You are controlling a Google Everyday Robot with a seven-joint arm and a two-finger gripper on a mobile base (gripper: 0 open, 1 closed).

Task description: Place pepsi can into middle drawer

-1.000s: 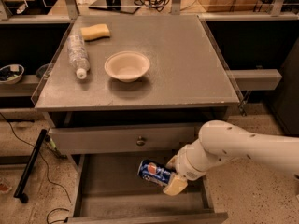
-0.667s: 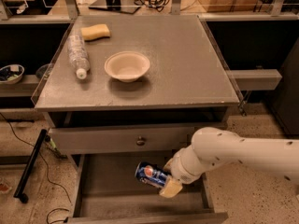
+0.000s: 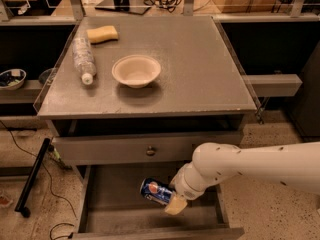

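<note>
Camera view: at lower centre the hand (image 3: 174, 202) pinches the can (image 3: 154, 191), tipped sideways over the open middle drawer (image 3: 117, 211), held low, I judge, for release inside; bottle (image 3: 82, 56), bowl (image 3: 136, 70) and sponge (image 3: 102, 33) sit upper left on the table (image 3: 200, 59)

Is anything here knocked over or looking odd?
The clear bottle lies on its side on the cabinet top, left of the bowl. The end effector holds the pepsi can tilted over the open middle drawer.
</note>
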